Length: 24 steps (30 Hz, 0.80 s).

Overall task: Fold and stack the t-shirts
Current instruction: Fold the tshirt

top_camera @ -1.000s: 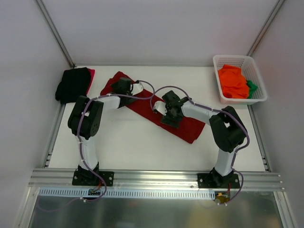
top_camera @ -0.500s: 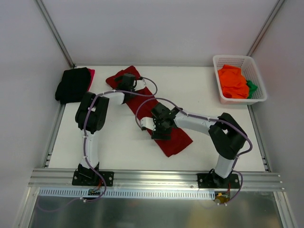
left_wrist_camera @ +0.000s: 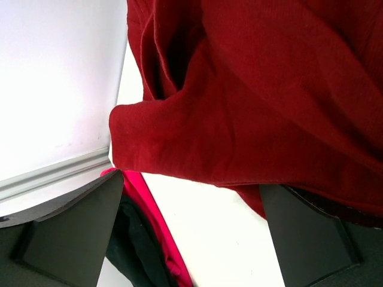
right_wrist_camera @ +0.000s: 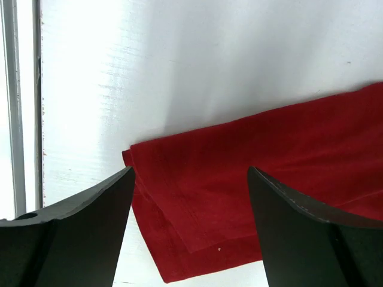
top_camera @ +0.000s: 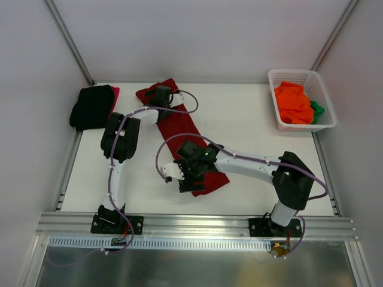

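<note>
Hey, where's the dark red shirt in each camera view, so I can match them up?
Top external: shirt lies diagonally, from back left to centre front.
Left wrist: shirt fills the upper right.
Right wrist: shirt sits lower right, with a folded corner showing.
Shared landmark: the white table under it.

The dark red t-shirt (top_camera: 179, 124) is showing plain, unpatterned cloth against the white table (top_camera: 251, 137), the black t-shirt (top_camera: 90, 106) is covering what seems to be a bright red one (top_camera: 115, 94), its edge looking almost pink, and the white lattice basket (top_camera: 299, 73) is showing an orange t-shirt (top_camera: 293, 101) and a sliver of green cloth (top_camera: 317, 109).
</note>
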Tool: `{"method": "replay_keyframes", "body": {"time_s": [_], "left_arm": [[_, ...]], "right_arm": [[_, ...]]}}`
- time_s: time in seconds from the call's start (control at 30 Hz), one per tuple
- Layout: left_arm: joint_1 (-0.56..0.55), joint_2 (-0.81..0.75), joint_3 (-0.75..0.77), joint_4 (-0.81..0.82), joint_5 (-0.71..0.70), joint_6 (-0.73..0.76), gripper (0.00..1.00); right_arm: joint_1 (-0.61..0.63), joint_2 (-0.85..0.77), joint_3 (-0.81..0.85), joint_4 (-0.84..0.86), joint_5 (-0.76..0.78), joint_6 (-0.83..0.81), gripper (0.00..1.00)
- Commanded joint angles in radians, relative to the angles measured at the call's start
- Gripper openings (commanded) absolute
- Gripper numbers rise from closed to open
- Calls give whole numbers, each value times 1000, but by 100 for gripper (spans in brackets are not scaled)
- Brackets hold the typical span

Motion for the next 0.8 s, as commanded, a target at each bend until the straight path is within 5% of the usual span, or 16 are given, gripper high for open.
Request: {"method": "replay_keyframes", "body": {"time_s": [0.0,0.3,0.43,0.77], "left_arm": [[-23,29,20,-75,45,-43,99],[-23,-8,-37,-77,42,-59,99],[-23,-57,-74,-65,47,-54,99],[-26,-106,-127,-57,31,-40,99]], "right_arm": [[4,-56,28,-14,-24,23,80],[-103,-56,-99,75,140,-35,80],[-116,-7,-172,173,386,-98,80],[-10,166,-265,362,438,-190,78]]}}
